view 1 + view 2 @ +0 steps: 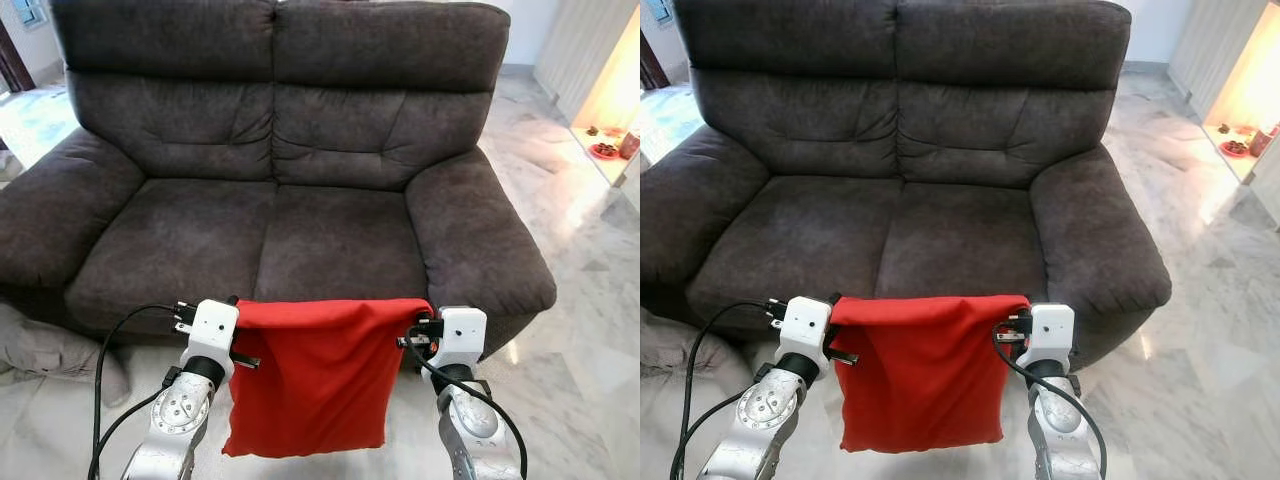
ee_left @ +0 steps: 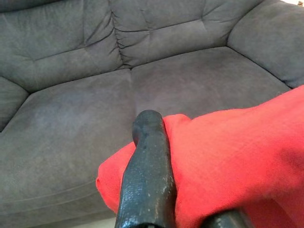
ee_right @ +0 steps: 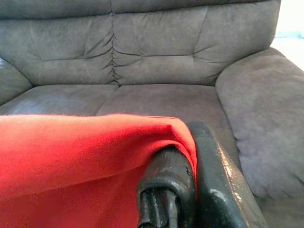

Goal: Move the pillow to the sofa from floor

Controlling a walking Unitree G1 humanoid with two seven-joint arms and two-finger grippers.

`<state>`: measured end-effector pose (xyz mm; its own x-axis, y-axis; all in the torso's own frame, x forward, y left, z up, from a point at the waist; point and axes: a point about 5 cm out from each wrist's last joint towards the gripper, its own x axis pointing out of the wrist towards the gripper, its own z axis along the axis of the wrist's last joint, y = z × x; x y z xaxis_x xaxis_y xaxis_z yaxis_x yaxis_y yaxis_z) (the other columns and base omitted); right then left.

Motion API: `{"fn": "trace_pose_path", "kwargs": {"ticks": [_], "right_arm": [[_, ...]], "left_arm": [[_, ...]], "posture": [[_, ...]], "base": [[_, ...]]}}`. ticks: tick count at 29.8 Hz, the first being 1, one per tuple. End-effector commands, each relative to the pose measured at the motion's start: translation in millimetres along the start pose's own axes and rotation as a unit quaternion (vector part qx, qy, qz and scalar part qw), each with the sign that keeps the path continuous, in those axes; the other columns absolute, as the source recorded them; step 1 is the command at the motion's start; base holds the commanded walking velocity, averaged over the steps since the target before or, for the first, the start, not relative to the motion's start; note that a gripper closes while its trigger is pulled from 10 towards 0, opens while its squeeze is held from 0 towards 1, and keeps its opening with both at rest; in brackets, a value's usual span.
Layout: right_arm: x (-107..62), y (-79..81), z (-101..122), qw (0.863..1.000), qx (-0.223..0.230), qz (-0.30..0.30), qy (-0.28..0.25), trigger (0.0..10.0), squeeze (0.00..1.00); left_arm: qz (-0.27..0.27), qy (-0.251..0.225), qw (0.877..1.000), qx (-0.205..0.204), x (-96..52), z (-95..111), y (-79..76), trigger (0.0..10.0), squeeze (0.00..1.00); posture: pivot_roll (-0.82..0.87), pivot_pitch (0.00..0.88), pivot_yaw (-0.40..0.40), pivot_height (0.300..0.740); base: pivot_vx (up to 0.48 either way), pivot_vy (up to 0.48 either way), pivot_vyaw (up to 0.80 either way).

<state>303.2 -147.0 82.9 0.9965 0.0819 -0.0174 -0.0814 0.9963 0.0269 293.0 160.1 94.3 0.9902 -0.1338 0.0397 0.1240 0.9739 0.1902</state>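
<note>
A flat red pillow (image 1: 310, 375) hangs by its top edge between my two grippers, in front of the dark grey two-seat sofa (image 1: 280, 190). My left gripper (image 1: 238, 305) is shut on the pillow's upper left corner; the left wrist view has a black finger (image 2: 147, 171) pressed on the red fabric (image 2: 228, 161). Over at the upper right corner my right gripper (image 1: 428, 322) is shut on the cloth, its fingers (image 3: 209, 180) pinching the red edge (image 3: 85, 152). The pillow's lower edge hangs above the floor, just short of the sofa's front.
A grey bundle of cloth (image 1: 50, 350) lies on the marble floor (image 1: 580, 370) by the sofa's left front corner. Both seat cushions (image 1: 340, 240) are bare. A lit alcove with a red dish (image 1: 603, 150) is at the far right.
</note>
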Motion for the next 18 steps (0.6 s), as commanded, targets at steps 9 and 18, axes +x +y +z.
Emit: {"fn": "trace_pose_path", "kwargs": {"ticks": [9, 18], "right_arm": [[13.1, 9.8, 32.0, 0.997, 0.014, 0.034, -0.069, 10.0, 0.0], [20.8, 16.1, 51.1, 0.993, 0.034, 0.052, -0.096, 10.0, 0.0]], "left_arm": [[0.03, -0.043, 0.999, 0.007, 3.5, 20.6, 20.8, 10.0, 0.0], [0.035, -0.051, 0.998, 0.009, 5.4, 26.6, 25.5, 10.0, 0.0]], "posture": [[0.07, 0.138, 0.006, 0.74], [0.07, 0.139, 0.005, 0.74]], "base": [[0.378, 0.0, -0.33], [0.374, 0.0, 0.0]]}}
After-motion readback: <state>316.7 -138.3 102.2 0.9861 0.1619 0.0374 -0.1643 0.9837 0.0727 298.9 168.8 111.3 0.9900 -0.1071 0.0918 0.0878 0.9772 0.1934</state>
